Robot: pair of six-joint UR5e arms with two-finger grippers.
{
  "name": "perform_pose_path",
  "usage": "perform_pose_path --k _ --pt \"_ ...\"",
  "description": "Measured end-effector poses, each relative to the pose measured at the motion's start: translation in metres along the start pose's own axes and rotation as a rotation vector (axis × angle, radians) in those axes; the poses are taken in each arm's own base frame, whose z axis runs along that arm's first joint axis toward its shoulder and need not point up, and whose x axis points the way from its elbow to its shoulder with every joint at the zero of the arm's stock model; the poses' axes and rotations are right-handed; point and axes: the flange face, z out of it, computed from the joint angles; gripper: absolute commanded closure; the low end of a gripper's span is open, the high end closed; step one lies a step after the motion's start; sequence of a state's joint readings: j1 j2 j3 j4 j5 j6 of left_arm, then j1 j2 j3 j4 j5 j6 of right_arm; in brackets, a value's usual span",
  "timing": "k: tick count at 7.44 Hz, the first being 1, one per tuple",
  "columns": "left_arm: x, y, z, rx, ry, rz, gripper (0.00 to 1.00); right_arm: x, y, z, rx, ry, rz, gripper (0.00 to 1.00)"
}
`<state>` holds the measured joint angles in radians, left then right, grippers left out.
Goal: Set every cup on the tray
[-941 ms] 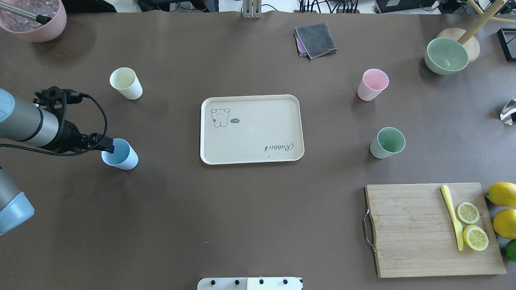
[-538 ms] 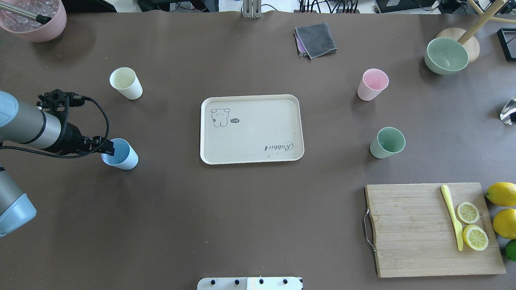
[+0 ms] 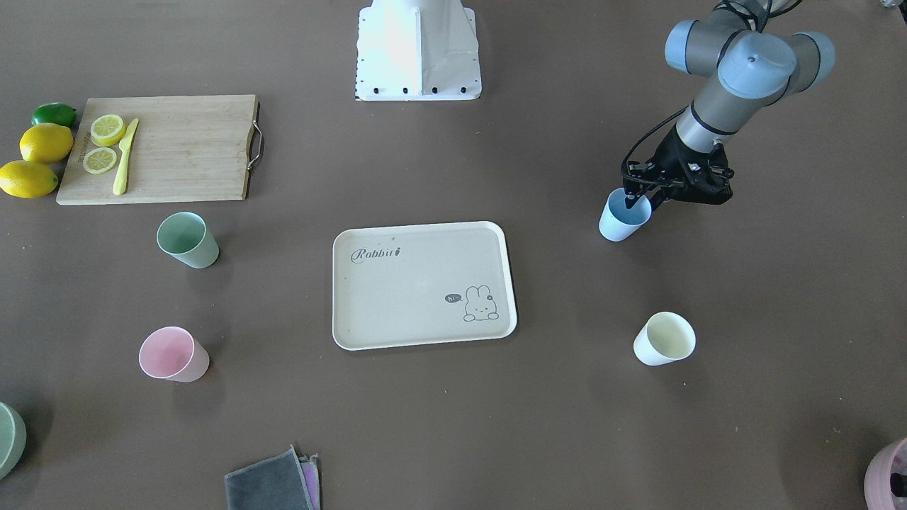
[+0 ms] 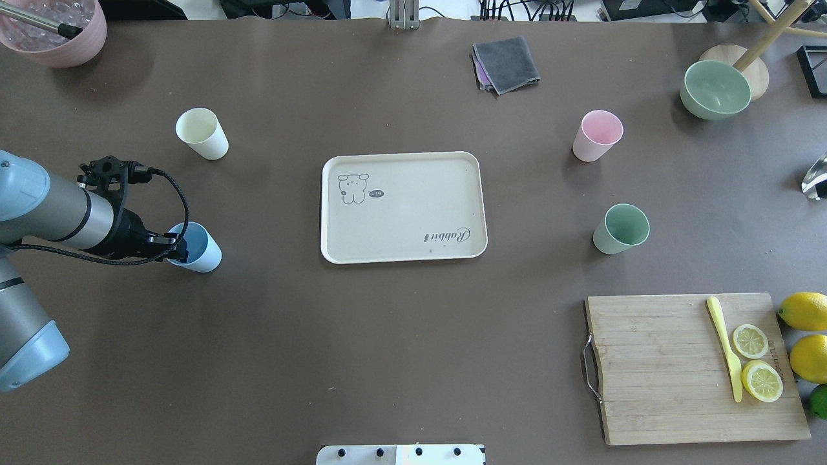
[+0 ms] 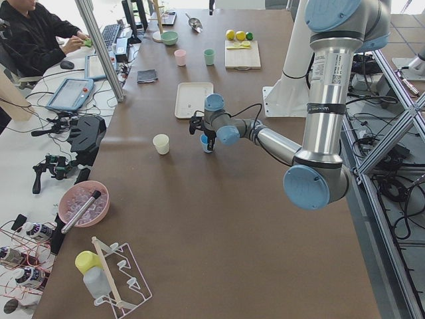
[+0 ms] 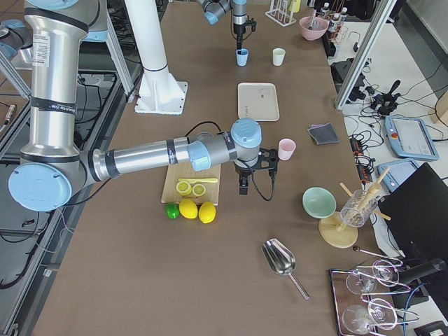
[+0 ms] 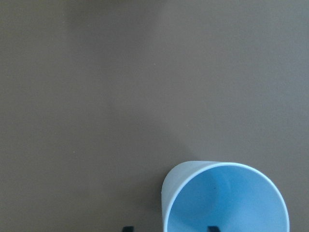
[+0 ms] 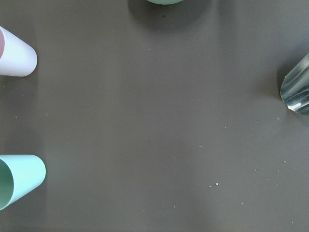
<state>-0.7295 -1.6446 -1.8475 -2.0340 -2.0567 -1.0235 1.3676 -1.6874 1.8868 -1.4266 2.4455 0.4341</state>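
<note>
Four cups [image 4: 201,134] stand off the tray [image 4: 404,206], on the table [image 4: 387,355]. The light blue cup [image 4: 203,249] is left of the tray. The left gripper [image 4: 179,250] straddles its rim, jaws apart, one finger inside, ready for a wall pinch. Right gripper [image 6: 243,185] aperture: cannot tell.

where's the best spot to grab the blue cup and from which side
Pinch the wall at the rim, coming straight down. The blue cup stands upright, mouth open, and narrows toward its base, so a side grip may slip. The left claw hangs open at the rim's arm side, one finger inside, one outside.
</note>
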Motion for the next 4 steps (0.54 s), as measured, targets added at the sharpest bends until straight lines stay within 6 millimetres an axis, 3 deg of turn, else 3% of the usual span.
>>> perform_pose_path --k 2,4 --pt "0.0 -0.004 0.0 0.003 0.0 -0.005 1.0 -0.002 0.001 -0.001 -0.002 -0.006 -0.003 0.0" --pt "0.009 -0.028 -0.028 0.039 0.025 -0.028 1.0 -0.004 0.004 -0.002 0.0 -0.009 -0.007 0.0"
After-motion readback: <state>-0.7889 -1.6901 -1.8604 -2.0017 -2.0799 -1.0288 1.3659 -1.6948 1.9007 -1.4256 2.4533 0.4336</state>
